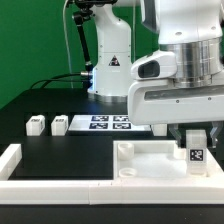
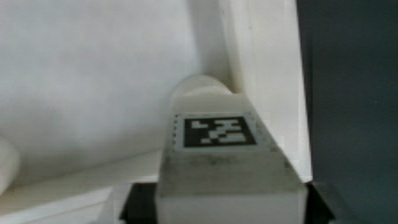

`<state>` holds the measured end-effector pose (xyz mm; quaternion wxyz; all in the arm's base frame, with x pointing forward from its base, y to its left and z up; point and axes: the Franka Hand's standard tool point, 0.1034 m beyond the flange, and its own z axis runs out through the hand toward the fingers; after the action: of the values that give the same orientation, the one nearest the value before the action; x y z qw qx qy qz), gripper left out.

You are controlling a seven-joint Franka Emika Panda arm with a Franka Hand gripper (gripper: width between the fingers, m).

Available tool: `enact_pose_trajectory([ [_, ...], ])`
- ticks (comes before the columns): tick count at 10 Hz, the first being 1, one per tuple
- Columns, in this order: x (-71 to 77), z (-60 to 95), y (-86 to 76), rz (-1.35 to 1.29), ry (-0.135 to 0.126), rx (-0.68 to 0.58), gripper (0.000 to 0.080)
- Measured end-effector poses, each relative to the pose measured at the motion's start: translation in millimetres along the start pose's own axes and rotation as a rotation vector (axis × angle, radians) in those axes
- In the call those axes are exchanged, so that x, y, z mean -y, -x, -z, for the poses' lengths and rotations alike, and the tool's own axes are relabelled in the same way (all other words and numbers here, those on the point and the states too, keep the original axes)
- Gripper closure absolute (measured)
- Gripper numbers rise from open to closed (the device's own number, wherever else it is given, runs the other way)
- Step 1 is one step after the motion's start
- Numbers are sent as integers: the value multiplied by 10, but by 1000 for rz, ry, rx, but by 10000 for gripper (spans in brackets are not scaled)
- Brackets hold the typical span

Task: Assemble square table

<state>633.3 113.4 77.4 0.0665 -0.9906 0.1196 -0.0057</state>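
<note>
Pincer (image 1: 196,149) gripping a leg (image 2: 217,165)
Jaws snug on its sides, leg upright at a corner of the slab (image 1: 150,160), tag showing.

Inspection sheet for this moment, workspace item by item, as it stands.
Surface: black table, edged by a white border rail.
Job's things: square tabletop; loose legs; tagged leg between the fingers.
Clutter: marker board only.
Grippers: gripper closed on the tagged leg, over the tabletop's corner.
Cables: black cable behind the table.
Surroundings: green backdrop; arm base.
</note>
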Motion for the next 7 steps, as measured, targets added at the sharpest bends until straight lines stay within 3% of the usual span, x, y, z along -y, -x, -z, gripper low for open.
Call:
enact_pose_trajectory([
  [2,-11,1,-2,-183,-3,1,511],
  [5,-7,-18,24,-763,18,-9,511],
  [7,-8,-22,27,-985,7,-3,509],
])
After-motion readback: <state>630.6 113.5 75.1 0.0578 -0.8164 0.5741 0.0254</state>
